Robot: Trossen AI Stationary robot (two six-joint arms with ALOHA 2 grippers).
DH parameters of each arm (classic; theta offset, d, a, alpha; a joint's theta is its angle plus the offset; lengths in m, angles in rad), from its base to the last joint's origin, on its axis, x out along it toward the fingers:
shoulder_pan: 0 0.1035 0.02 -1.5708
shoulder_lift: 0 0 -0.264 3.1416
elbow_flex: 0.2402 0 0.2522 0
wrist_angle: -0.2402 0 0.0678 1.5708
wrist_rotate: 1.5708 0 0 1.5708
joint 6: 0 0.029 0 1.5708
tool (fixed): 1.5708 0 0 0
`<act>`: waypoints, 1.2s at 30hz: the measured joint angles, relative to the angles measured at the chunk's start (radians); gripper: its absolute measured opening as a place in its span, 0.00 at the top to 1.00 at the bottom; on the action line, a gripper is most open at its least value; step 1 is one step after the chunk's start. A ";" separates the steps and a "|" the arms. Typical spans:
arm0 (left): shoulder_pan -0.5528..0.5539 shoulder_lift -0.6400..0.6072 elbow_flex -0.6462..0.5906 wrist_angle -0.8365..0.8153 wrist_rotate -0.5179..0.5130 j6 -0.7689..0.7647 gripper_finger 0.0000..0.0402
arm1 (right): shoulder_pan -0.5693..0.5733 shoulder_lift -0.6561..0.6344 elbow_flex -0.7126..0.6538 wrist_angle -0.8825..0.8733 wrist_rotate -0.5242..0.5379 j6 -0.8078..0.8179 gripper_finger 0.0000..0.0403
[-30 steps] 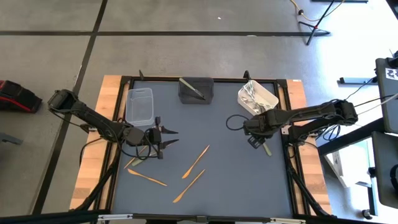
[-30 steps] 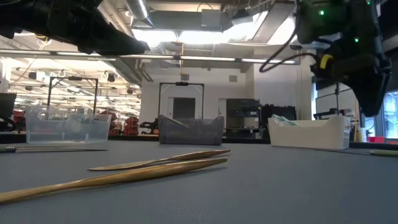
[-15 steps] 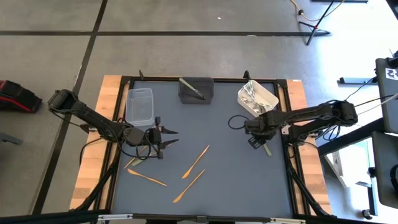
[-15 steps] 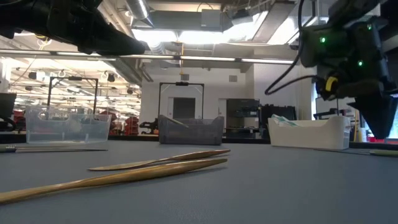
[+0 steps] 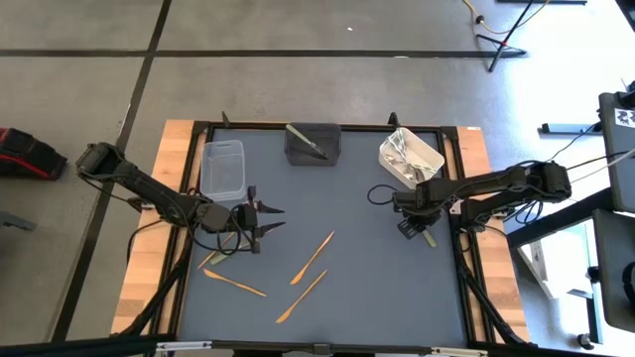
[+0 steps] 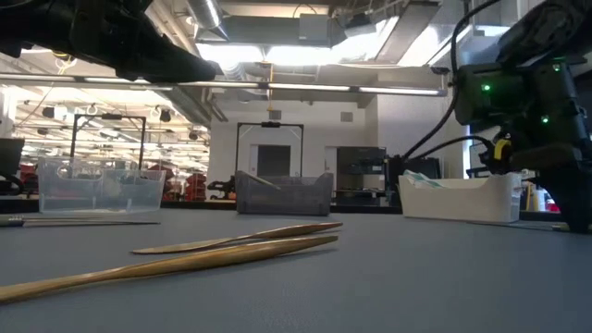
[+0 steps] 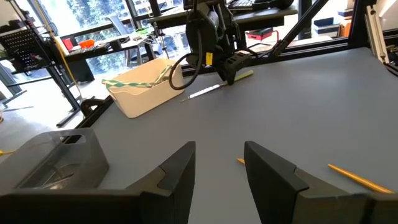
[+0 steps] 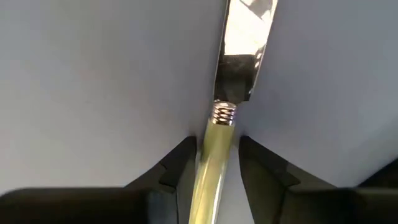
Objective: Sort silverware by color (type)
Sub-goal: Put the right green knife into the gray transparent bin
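Observation:
My right gripper (image 8: 216, 167) is down at the mat near the table's right edge, also seen in the high view (image 5: 414, 226). It is open, with one finger on each side of a knife's pale green handle (image 8: 214, 149). The knife's shiny blade (image 8: 244, 31) lies flat on the grey mat. My left gripper (image 7: 217, 165) hovers open over the mat's left part (image 5: 266, 220). Several copper-gold pieces (image 5: 313, 256) (image 5: 301, 296) (image 5: 235, 283) lie flat on the mat between the arms. My right gripper comes at the knife from above, its fingers (image 8: 180, 165) lying close along both sides of the green handle, just behind the ribbed collar (image 8: 224, 113). I cannot tell whether they touch it. The knife rests flat on the mat.
Three tubs stand along the far edge: a clear tub (image 5: 223, 169), a dark grey tub (image 5: 313, 144) with one piece in it, and a white tub (image 5: 410, 156) holding several pieces. The mat's raised frame (image 5: 458, 248) runs close beside the right gripper.
My right gripper has moved a little toward the table's right edge and lower, down over the knife. The left arm and the copper-gold pieces have stayed put.

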 joint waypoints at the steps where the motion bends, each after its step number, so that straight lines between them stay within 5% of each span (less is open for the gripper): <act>1: 0.000 0.000 0.000 0.000 0.000 0.000 0.67 | 0.000 -0.001 -0.006 0.006 -0.008 0.000 0.71; 12: 0.000 0.000 0.000 0.000 0.000 0.000 0.67 | 0.000 0.000 -0.017 0.013 -0.019 -0.055 0.97; 25: 0.000 0.000 0.000 0.001 0.000 0.000 0.67 | 0.004 0.006 0.154 0.014 0.078 -0.193 0.97; 36: 0.000 0.000 0.000 0.001 0.000 0.002 0.67 | -0.009 0.004 0.306 0.431 0.318 -0.540 0.95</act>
